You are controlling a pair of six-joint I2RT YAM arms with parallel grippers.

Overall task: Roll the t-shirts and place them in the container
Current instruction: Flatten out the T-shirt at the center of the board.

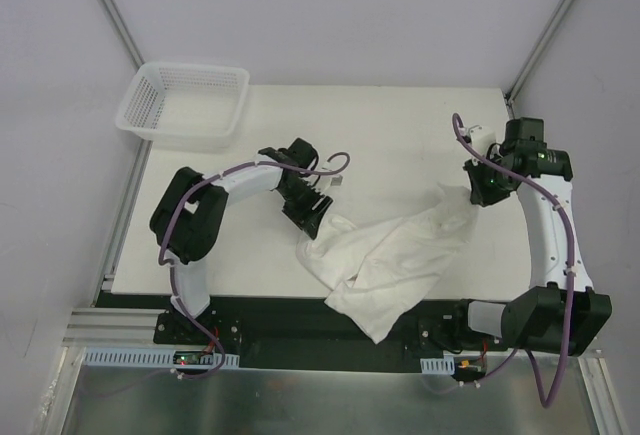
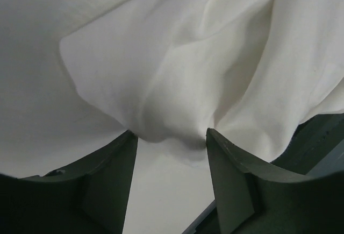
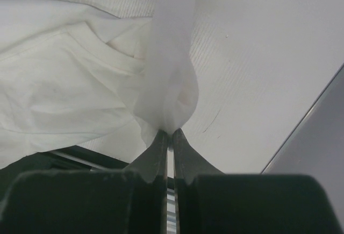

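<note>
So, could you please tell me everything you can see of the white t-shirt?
The t-shirt is plain white, soft and cotton-like, crumpled and not rolled. It lies stretched diagonally across the near half of the table, with one end draped over the near edge onto the dark base rail. The right gripper pinches a thin fold at its far right end, jaws shut, holding that end raised. The left gripper stands at its left edge, jaws apart around a bunched fold. No neck tag shows.

readable text: none | labels, brands: none legible | numbers, signs: none legible
</note>
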